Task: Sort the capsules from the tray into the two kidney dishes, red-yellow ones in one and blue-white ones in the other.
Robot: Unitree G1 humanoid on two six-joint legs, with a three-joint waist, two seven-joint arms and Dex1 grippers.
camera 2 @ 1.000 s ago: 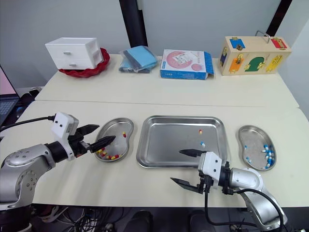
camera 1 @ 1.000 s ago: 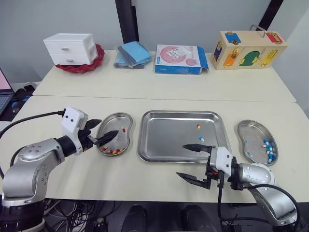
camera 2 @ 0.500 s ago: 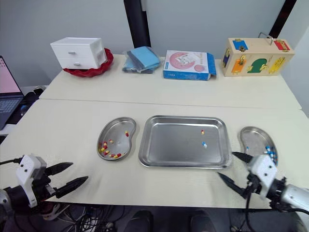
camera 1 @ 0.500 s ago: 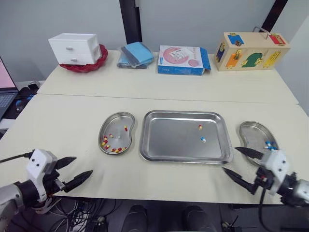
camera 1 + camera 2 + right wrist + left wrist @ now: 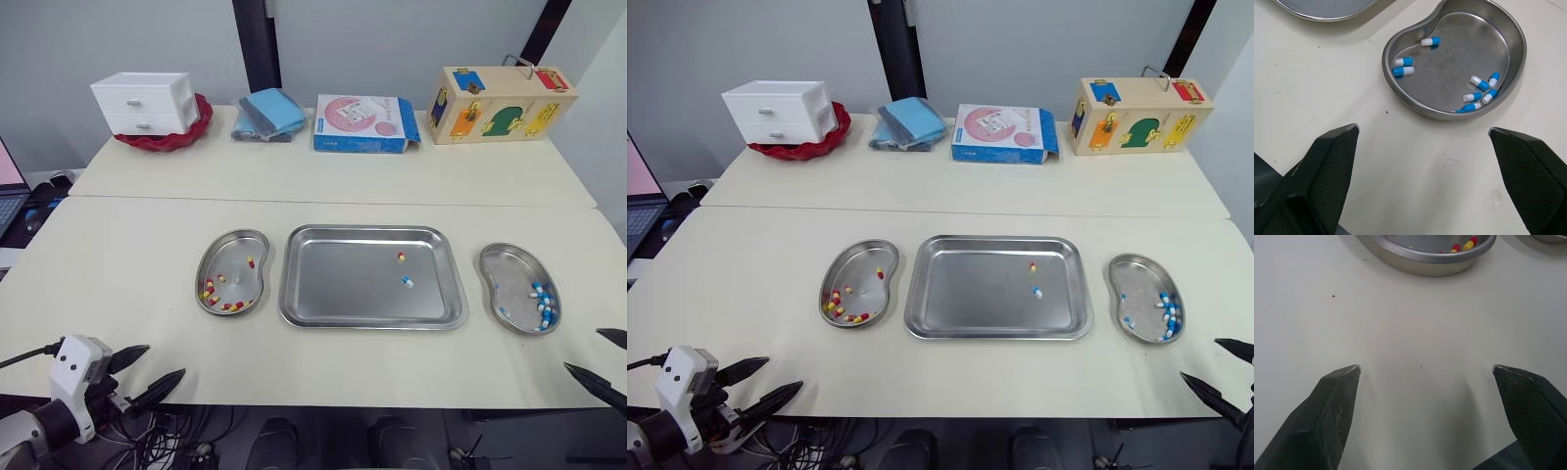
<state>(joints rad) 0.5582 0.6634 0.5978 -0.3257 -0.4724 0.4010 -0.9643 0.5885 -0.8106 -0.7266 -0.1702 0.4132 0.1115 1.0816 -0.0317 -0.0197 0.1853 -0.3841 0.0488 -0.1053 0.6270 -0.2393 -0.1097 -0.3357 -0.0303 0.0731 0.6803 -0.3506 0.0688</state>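
A steel tray (image 5: 338, 289) lies mid-table and holds one red-yellow capsule (image 5: 401, 257) and one blue-white capsule (image 5: 408, 282). To its left, a kidney dish (image 5: 235, 247) contains several red-yellow capsules (image 5: 226, 305). The kidney dish (image 5: 505, 266) on its right contains several blue-white capsules (image 5: 541, 300). My left gripper (image 5: 165, 360) hangs open and empty by the table's near edge, short of the left dish (image 5: 1400, 254). My right gripper (image 5: 583, 350) is open and empty at the near right corner, just short of the right dish (image 5: 1464, 44).
Along the far side of the table stand a white drawer box (image 5: 144, 101) on a red bowl, folded blue cloths (image 5: 266, 113), a pink-and-blue box (image 5: 363, 121) and a wooden lock box (image 5: 500, 102). A laptop (image 5: 8, 181) sits beyond the left edge.
Both arms have drawn back from beside the tray and left dish to the table's near edge, staying open. The camera view has barely shifted. The capsules have not moved.
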